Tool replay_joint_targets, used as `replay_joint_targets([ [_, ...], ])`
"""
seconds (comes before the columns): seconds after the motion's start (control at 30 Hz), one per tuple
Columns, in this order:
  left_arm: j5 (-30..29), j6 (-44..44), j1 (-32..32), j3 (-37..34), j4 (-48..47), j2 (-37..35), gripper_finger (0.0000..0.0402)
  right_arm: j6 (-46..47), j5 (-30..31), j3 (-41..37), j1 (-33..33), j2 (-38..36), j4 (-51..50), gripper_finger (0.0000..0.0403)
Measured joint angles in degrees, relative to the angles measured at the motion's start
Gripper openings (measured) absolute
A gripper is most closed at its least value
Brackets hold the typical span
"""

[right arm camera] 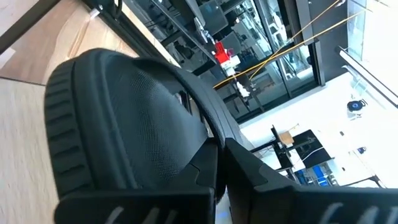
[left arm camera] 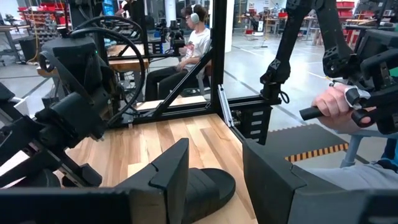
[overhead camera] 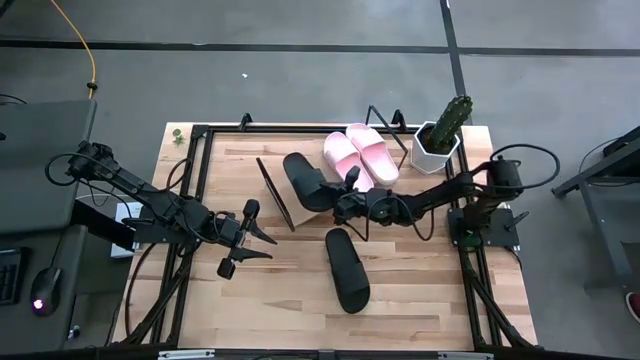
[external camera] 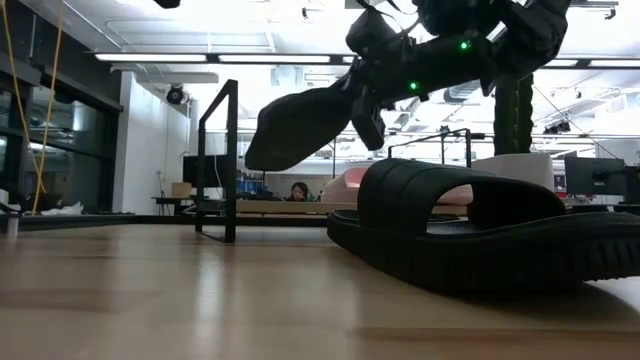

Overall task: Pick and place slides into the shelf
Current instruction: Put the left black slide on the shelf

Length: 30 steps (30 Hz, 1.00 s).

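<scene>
My right gripper (overhead camera: 345, 203) is shut on one black slide (overhead camera: 305, 180), which hangs in the air over the shelf, just left of the two pink slides (overhead camera: 360, 155). The pink slides lie side by side on the shelf, whose black end frame (overhead camera: 273, 193) stands left of the held slide. The second black slide (overhead camera: 347, 270) lies sole-down on the table nearer to me. My left gripper (overhead camera: 262, 245) is open, hovers left of that slide and points toward it. In the low view the lifted slide (external camera: 310, 120) tilts with one end lower. My right gripper (right arm camera: 221, 162) pinches the black slide at its right side edge by the strap (right arm camera: 199, 134), coming level from the table's right. Whether one finger is under the strap I cannot tell. The slide (external camera: 300, 125) is lifted clear and tilted, its free end lower.
A white pot with a green cactus (overhead camera: 437, 140) stands at the table's far right corner, close to the pink slides. A black metal rail (overhead camera: 200, 190) borders the tabletop. Beyond the table a person's hand (left arm camera: 336, 106) grips a handle, and another person sits farther off.
</scene>
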Motion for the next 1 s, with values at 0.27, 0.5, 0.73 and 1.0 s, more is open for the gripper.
replay_joint_targets([
  [0.27,0.00,0.00,0.02,0.00,0.00,0.00,0.0134,0.00,-0.47,0.00,-0.02,2.04,1.60,0.0000],
  [0.5,0.00,0.00,0.00,0.00,0.00,0.00,0.0134,0.02,-2.53,0.00,-0.15,3.15,3.96,0.0000],
  [0.73,0.00,0.00,0.00,0.00,0.02,0.00,0.0134,1.30,-2.61,0.00,-0.16,3.15,3.94,0.0000],
  [1.0,0.00,0.00,0.00,0.00,0.02,0.00,0.0134,1.19,-2.67,0.00,-0.15,3.15,3.92,0.0000],
])
